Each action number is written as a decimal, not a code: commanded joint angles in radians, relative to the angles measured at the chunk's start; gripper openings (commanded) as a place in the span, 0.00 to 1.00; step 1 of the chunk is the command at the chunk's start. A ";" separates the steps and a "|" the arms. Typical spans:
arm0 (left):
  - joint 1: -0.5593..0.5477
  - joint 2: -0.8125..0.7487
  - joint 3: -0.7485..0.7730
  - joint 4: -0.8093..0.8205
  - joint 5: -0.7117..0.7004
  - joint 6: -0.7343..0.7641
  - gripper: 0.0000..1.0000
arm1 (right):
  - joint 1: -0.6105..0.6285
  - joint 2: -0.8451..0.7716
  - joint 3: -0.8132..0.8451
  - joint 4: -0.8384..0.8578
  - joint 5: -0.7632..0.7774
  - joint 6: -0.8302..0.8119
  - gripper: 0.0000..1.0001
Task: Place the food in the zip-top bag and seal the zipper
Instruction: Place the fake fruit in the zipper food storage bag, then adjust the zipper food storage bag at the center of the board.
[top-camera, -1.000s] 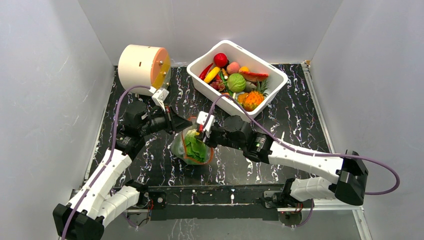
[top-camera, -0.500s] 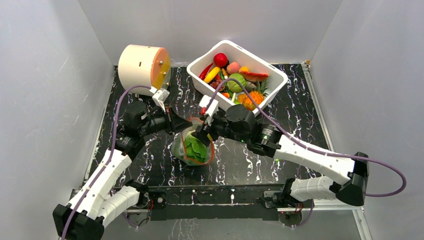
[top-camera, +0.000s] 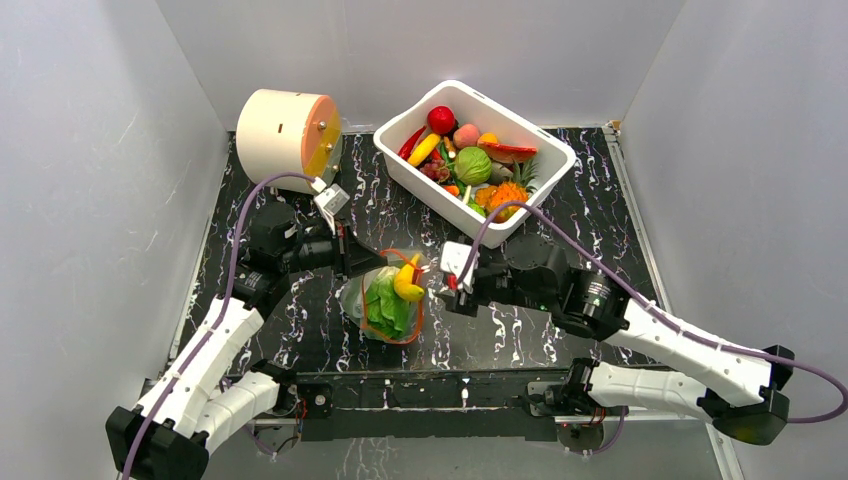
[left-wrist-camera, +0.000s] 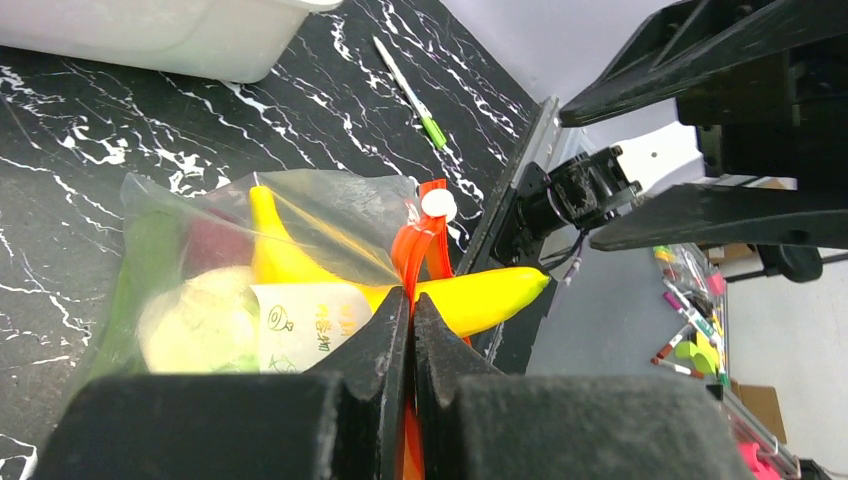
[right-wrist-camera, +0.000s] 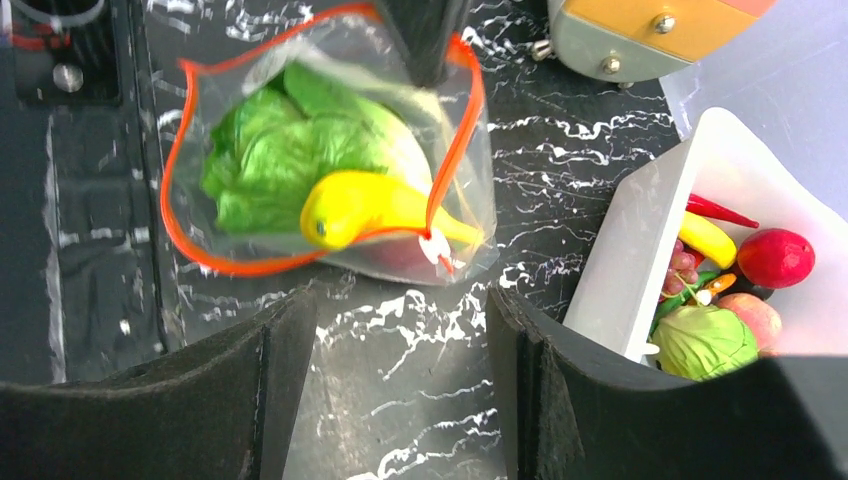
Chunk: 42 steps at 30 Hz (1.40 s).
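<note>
The clear zip-top bag (top-camera: 372, 302) lies open on the black marbled table, its orange-red zipper (right-wrist-camera: 178, 170) ringing the mouth. Inside are green leafy greens (right-wrist-camera: 290, 150) and a yellow banana (right-wrist-camera: 372, 205) whose end pokes out over the zipper. The banana also shows in the top view (top-camera: 407, 281) and the left wrist view (left-wrist-camera: 480, 297). My left gripper (left-wrist-camera: 411, 297) is shut on the zipper strip (left-wrist-camera: 416, 245) at the bag's far rim (top-camera: 362, 264). My right gripper (right-wrist-camera: 400, 330) is open and empty, just right of the bag (top-camera: 440, 283).
A white tub (top-camera: 548, 165) of toy fruit and vegetables stands at the back right. A cream cylinder with an orange face (top-camera: 285, 130) stands at the back left. A green-tipped pen (left-wrist-camera: 408, 92) lies on the table. The table's front rail (top-camera: 430, 385) runs below the bag.
My right gripper has let go of the banana, which now rests in the bag's mouth, and has drawn back to the right, open. My left gripper keeps its hold on the zipper.
</note>
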 joint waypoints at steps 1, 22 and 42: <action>-0.001 -0.009 0.055 0.015 0.109 0.051 0.00 | -0.002 -0.037 -0.044 -0.004 -0.051 -0.140 0.61; -0.001 0.006 0.024 0.088 0.231 0.024 0.00 | -0.001 0.114 -0.085 0.170 -0.109 -0.347 0.46; -0.001 -0.136 0.120 -0.069 0.172 0.342 0.40 | -0.004 0.119 -0.051 0.386 -0.051 0.202 0.00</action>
